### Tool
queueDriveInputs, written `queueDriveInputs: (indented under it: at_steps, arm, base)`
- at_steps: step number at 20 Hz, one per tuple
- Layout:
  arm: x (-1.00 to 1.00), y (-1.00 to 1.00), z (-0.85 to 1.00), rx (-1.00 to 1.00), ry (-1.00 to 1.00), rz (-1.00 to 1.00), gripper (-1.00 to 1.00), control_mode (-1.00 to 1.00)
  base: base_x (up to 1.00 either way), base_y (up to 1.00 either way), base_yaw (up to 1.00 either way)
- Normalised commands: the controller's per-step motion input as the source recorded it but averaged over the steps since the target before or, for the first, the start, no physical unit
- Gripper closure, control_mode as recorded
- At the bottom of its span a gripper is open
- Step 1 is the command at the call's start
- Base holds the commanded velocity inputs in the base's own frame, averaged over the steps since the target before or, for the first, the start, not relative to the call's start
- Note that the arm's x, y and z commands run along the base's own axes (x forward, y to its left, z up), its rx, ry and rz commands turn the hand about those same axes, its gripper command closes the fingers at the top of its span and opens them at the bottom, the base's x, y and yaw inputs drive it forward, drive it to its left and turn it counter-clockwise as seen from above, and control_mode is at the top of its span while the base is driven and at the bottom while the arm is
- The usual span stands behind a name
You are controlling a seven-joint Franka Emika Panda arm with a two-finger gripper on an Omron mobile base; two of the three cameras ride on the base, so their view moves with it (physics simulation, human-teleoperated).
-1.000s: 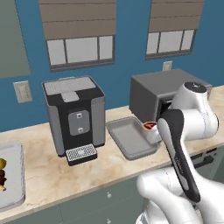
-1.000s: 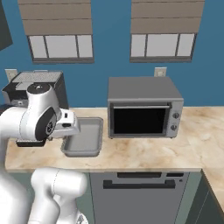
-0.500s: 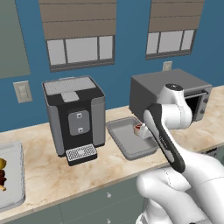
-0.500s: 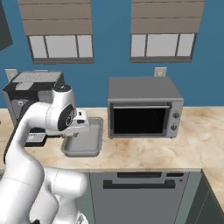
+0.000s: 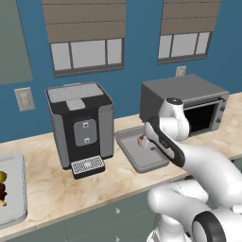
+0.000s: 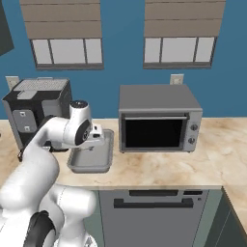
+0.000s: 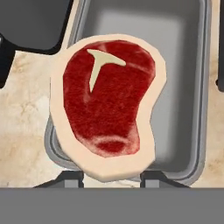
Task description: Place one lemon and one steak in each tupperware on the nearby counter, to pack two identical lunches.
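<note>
Flat raw red steak (image 7: 107,105), pale fat rim, white T-shaped marbling: pinched at lower edge between dark fingertips (image 7: 70,178) of two-finger gripper (image 7: 111,178), suspended over shallow grey rounded-corner tupperware tray (image 7: 192,65). Tray on beige marbled stone counter (image 7: 24,113), between boxy black-and-grey coffee machine (image 5: 81,124) and grey metallic toaster oven (image 6: 159,118). Second grey tray (image 5: 14,194) at far left, holding small yellow lemon (image 5: 3,176).
</note>
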Motion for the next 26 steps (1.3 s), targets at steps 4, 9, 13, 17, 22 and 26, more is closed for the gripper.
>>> queueDriveInputs:
  at_steps: [4,9,13,17,22,26]
  arm:
    - [0.67,0.08,-0.37,0.0,0.0,0.0,1.0,-1.0]
    - [0.53,0.0,-0.37,0.0,0.0,0.0,1.0,-1.0]
    - [0.47,0.0,-0.38,0.0,0.0,0.0,1.0,-1.0]
    - [0.48,0.0,-0.36,0.0,0.0,0.0,1.0,-1.0]
    - [0.4,0.0,-0.4,0.0,0.0,0.0,1.0,-1.0]
    - [0.25,0.06,-0.31,0.0,0.0,0.0,-1.0,-1.0]
  base:
    - [0.0,0.0,0.0]
    - [0.0,0.0,0.0]
    - [0.0,0.0,0.0]
    - [0.0,0.0,0.0]
    - [0.0,0.0,0.0]
    - [0.0,0.0,0.0]
